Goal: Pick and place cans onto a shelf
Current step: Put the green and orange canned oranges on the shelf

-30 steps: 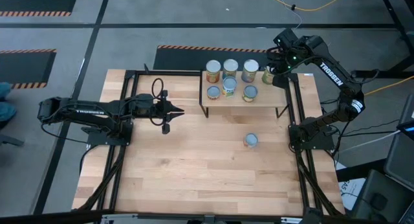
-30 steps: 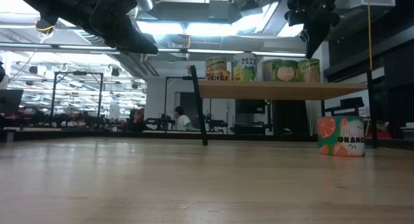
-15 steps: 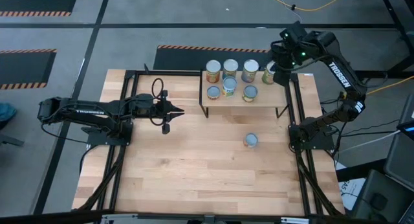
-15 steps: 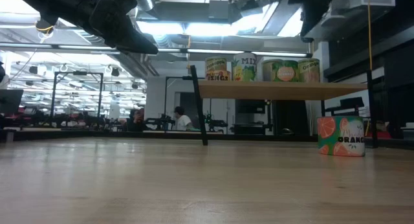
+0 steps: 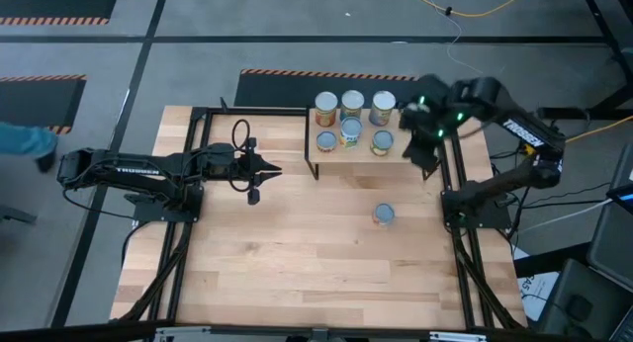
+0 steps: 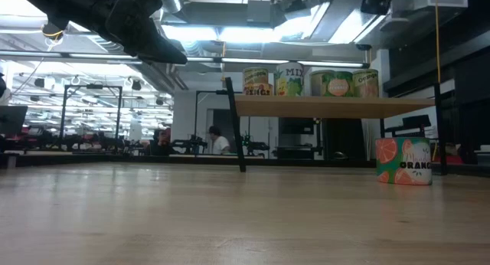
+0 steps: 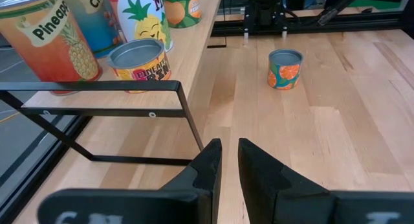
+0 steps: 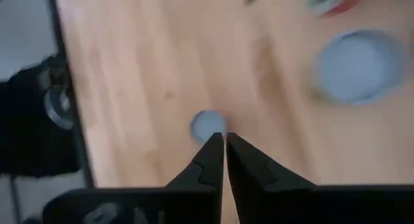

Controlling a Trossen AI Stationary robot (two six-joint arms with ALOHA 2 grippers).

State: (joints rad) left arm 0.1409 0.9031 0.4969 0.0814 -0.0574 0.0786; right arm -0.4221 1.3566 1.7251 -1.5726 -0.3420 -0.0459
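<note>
Swung off the shelf (image 5: 374, 152), right pincer (image 5: 428, 156) clenched empty; one orange-labelled can (image 5: 384, 214) left on tabletop.

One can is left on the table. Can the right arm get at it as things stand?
Probably yes: the orange can stands alone on bare tabletop in front of the shelf, and the empty right gripper hangs above the shelf's right end.

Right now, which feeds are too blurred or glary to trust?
Right wrist view: motion-smeared, round silvery can tops soft. High view: right gripper blurred. Low view: ceiling lights glare, though the orange-labelled tin reads clearly. Left wrist view: sharp on the light wood, black-framed shelf.
</note>
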